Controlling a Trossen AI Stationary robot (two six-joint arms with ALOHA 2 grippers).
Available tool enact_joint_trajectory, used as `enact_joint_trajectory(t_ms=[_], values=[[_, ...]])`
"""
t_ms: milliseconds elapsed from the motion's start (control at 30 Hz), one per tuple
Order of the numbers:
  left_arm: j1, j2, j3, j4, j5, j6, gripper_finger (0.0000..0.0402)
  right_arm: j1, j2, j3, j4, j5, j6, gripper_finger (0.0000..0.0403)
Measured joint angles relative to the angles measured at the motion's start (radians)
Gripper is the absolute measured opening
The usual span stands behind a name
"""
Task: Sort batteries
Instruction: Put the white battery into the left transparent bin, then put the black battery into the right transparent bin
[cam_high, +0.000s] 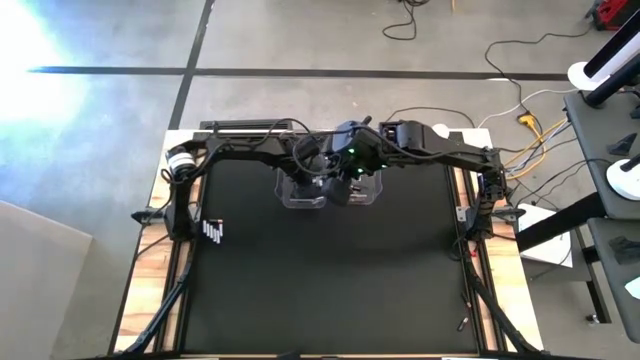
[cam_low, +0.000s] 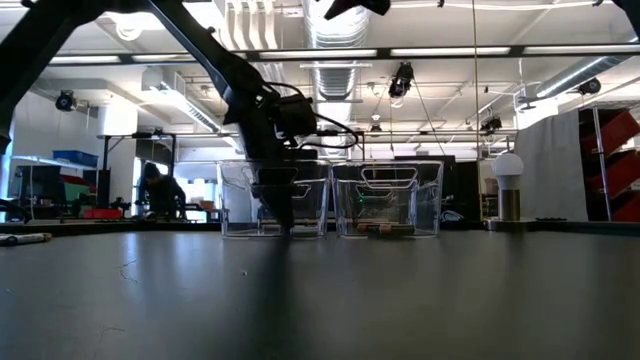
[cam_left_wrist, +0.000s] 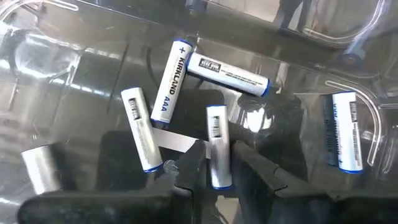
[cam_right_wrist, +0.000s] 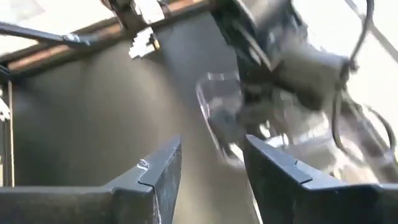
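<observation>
The high view looks straight down on the desk (cam_high: 320, 270); the low view faces level at the clear bins (cam_low: 330, 198); only the left wrist view sits close above them.

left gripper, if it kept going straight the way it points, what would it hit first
Most likely the white battery lying between its fingers in the clear bin, then the bin floor. Depth is hard to judge here.

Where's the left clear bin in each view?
High view: left clear bin at the mat's far edge, under the left gripper.
Low view: left of centre, arm dipping in.
Left wrist view: fills the frame, batteries inside.
Right wrist view: blurred, cannot tell.
Shared landmark: right clear bin alongside.
</observation>
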Motion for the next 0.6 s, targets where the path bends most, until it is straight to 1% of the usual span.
enact_joint_trajectory(t_ms=[133,267,333,433,467,533,600], values=[[0.000,-0.030,-0.003,-0.003,-0.007,-0.002,0.0074,0.000,-0.011,0.001,-0.178,0.063,0.074,0.0173],[0.001,-0.102,-0.003,-0.026,-0.007,-0.028,0.0083,0.021,-0.013,-0.007,-0.419,0.068,0.211,0.0183],[0.000,-0.154,-0.003,-0.025,-0.006,-0.033,0.0089,0.046,-0.039,-0.054,-0.374,0.047,0.247,0.0188],[0.000,-0.255,-0.002,-0.002,0.000,-0.034,0.0098,0.086,-0.086,-0.145,-0.280,-0.040,0.301,0.0195],[0.000,-0.289,-0.002,0.003,0.002,-0.034,0.0100,0.096,-0.098,-0.178,-0.289,-0.059,0.330,0.0197],[0.000,-0.360,-0.002,0.028,0.004,-0.034,0.0104,0.128,-0.110,-0.257,-0.362,-0.061,0.400,0.0198],[0.001,-0.431,-0.001,0.047,0.004,-0.033,0.0107,0.165,-0.119,-0.359,-0.376,-0.062,0.458,0.0198]])
